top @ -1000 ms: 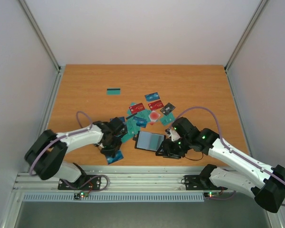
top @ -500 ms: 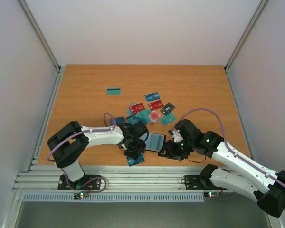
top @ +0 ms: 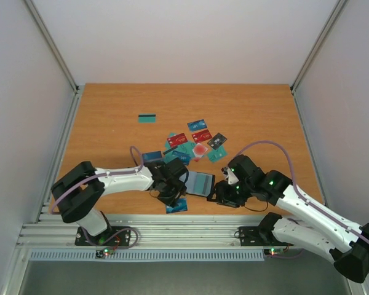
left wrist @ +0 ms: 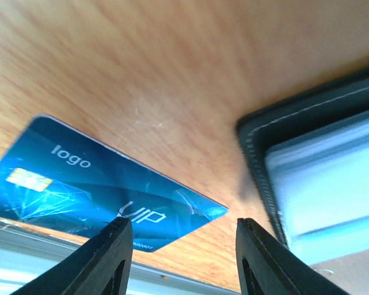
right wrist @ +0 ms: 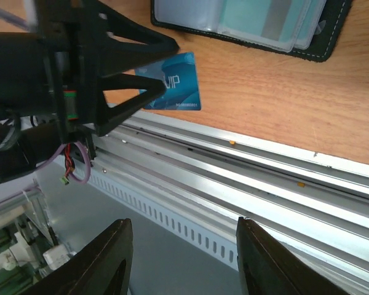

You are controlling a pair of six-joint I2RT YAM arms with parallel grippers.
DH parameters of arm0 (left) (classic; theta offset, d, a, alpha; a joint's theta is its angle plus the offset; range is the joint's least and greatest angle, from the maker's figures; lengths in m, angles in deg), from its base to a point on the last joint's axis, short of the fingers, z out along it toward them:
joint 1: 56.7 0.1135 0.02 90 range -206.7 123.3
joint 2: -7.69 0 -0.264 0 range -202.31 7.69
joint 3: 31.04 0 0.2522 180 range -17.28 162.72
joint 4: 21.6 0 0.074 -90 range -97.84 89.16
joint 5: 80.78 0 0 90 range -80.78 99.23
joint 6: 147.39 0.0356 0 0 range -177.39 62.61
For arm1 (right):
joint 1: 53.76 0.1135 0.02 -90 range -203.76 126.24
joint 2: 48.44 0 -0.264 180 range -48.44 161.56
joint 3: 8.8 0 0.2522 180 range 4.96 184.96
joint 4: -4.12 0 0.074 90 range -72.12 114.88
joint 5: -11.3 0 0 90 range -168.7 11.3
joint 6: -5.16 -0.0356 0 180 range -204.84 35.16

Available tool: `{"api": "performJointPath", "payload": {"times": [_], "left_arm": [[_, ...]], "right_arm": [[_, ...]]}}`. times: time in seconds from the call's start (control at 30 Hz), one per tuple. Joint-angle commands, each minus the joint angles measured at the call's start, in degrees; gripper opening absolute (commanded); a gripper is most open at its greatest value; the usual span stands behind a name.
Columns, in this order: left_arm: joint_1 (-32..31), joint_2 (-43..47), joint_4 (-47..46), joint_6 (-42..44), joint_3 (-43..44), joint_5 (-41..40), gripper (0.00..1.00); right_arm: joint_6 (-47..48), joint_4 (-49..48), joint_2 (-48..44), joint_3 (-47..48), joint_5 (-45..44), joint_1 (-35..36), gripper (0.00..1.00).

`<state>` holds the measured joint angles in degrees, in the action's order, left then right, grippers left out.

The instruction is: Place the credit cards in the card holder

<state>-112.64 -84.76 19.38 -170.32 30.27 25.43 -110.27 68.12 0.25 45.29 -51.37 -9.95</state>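
Observation:
The black card holder [top: 200,183] lies open near the table's front edge, its clear pockets facing up; it also shows in the left wrist view [left wrist: 320,178] and the right wrist view [right wrist: 252,18]. A blue "VIP" credit card [top: 176,206] lies flat just left of it by the edge, also in the left wrist view [left wrist: 98,190] and the right wrist view [right wrist: 172,89]. My left gripper [top: 172,192] [left wrist: 181,246] is open and empty, low over that card's right corner. My right gripper [top: 221,195] [right wrist: 181,246] is open and empty at the holder's right side.
Several teal, red, blue and dark grey cards [top: 194,146] lie in a loose pile behind the holder. One teal card [top: 147,118] lies alone at the back left. The metal rail [right wrist: 264,172] runs just past the front edge.
My left gripper has moved right along the front edge to the holder's left side. The blue card now lies further right, beside the holder. The right arm has barely moved.

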Motion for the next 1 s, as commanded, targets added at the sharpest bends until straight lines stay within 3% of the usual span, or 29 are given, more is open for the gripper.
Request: {"api": "performJointPath", "payload": {"times": [0.0, 0.2, 0.4, 0.6, 0.77, 0.97], "left_arm": [[3.40, 6.47, 6.87, 8.59, 1.88, -5.65, 0.48], [10.68, 10.96, 17.28, 26.39, 5.02, -7.04, 0.48], [13.66, 5.65, 15.47, 44.98, 4.42, -5.42, 0.45], [13.61, 3.52, 12.21, 51.31, 1.01, -3.35, 0.39], [13.57, 2.84, 13.64, 54.11, -0.95, -2.60, 0.27], [12.15, 2.62, 16.43, 55.78, -2.29, -3.00, 0.26]], "right_arm": [[-3.84, -3.86, 2.17, 0.83, -0.83, -0.18, 0.48], [-9.90, -8.55, 3.91, -0.81, -3.80, 1.59, 0.48], [-15.72, -9.49, 4.27, -1.17, -11.01, 6.98, 0.48], [-19.70, -7.16, 3.54, -0.75, -17.96, 12.48, 0.48], [-22.80, -7.15, 4.05, -0.88, -21.85, 16.49, 0.48], [-25.65, -8.63, 6.14, -1.13, -24.57, 20.52, 0.48]]}}
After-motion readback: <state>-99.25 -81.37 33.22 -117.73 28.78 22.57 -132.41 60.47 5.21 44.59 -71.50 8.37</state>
